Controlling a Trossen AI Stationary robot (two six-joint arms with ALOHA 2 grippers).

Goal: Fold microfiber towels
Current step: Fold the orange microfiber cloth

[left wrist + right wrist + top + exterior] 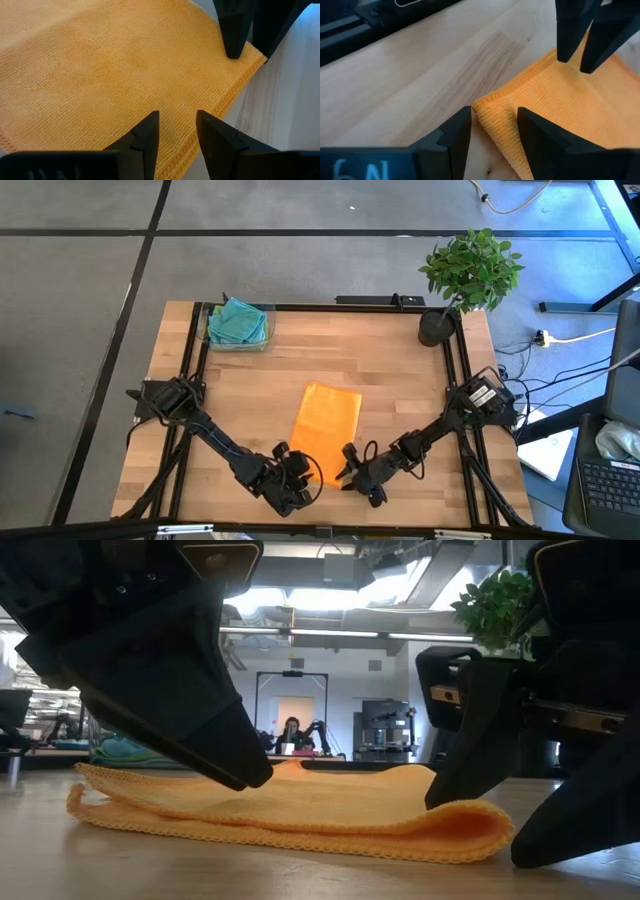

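One orange microfiber towel (326, 420) lies folded double on the wooden table; in the low view its fold (488, 825) is at the right and its loose edges (85, 802) at the left. Both grippers stand at its near end. My left gripper (177, 129) is open, its fingers over the towel's near hem. My right gripper (494, 125) is open, its fingers on either side of the towel's near right corner (487, 106). More towels, teal and light blue (238, 320), lie heaped in a clear bin at the far left. My left gripper slants down from the near left; one fingertip (250, 776) stands at the towel's top layer, and I cannot tell whether it touches. My right gripper slants down from the near right, one fingertip (447, 798) at the towel's top beside the fold, the other (540, 845) outside the fold; touching or not, I cannot tell.
A potted plant (470, 275) stands at the table's far right corner. Black rails (190, 380) run along the table's left and right sides. Bare wood (390, 360) lies between the towel and the far edge. A laptop (610, 480) sits off the table's right.
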